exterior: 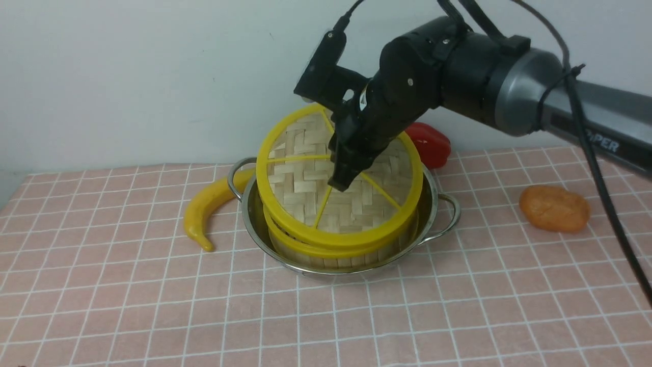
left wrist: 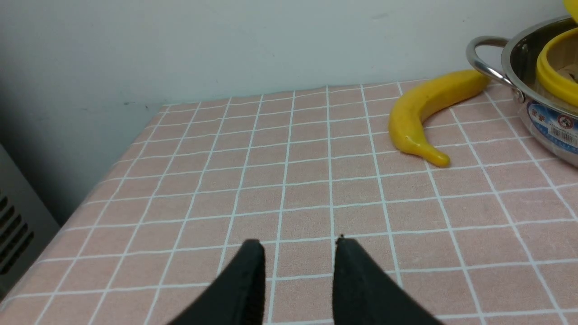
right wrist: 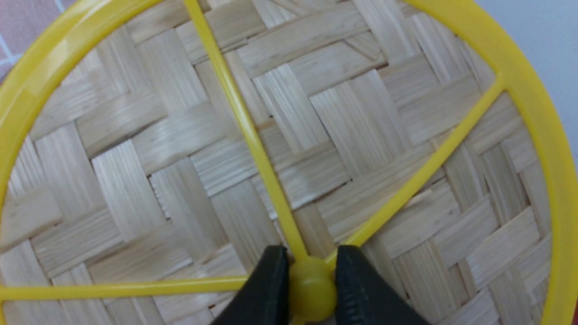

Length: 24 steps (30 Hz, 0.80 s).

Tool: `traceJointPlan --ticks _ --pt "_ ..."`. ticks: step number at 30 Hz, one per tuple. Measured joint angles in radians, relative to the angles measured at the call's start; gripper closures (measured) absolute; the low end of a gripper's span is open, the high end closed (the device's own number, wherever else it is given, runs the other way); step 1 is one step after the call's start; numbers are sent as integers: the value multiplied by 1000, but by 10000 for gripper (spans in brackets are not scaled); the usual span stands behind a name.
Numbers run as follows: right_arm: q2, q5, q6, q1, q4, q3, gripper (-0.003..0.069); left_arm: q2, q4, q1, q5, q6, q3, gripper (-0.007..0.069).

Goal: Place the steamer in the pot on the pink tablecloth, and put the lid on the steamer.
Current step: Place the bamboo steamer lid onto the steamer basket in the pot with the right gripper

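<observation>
The steel pot (exterior: 433,216) stands on the pink tablecloth (exterior: 153,306). The steamer (exterior: 336,252), bamboo with a yellow rim, sits inside the pot. The lid (exterior: 300,168) is tilted toward me, its lower edge on the steamer's near rim and its far edge raised. My right gripper (exterior: 342,182) is shut on the lid's yellow hub (right wrist: 311,289); the woven lid (right wrist: 226,158) fills the right wrist view. My left gripper (left wrist: 298,243) is open and empty low over the cloth; the pot (left wrist: 519,49) and the steamer's rim (left wrist: 548,72) show at that view's edge.
A yellow banana (exterior: 204,209) lies against the pot's left side, also in the left wrist view (left wrist: 424,113). A red pepper (exterior: 433,145) sits behind the pot. An orange lump (exterior: 554,208) lies at the right. The cloth's left edge drops off near a grey wall.
</observation>
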<state>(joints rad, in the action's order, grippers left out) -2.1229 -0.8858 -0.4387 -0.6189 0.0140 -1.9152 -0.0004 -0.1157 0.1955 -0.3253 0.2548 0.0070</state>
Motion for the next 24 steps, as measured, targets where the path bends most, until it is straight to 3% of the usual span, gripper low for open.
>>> traceJointPlan --ticks 24 --pt "-97 115 14 14 -14 -9 513 0 0 0 0 0 0 413"
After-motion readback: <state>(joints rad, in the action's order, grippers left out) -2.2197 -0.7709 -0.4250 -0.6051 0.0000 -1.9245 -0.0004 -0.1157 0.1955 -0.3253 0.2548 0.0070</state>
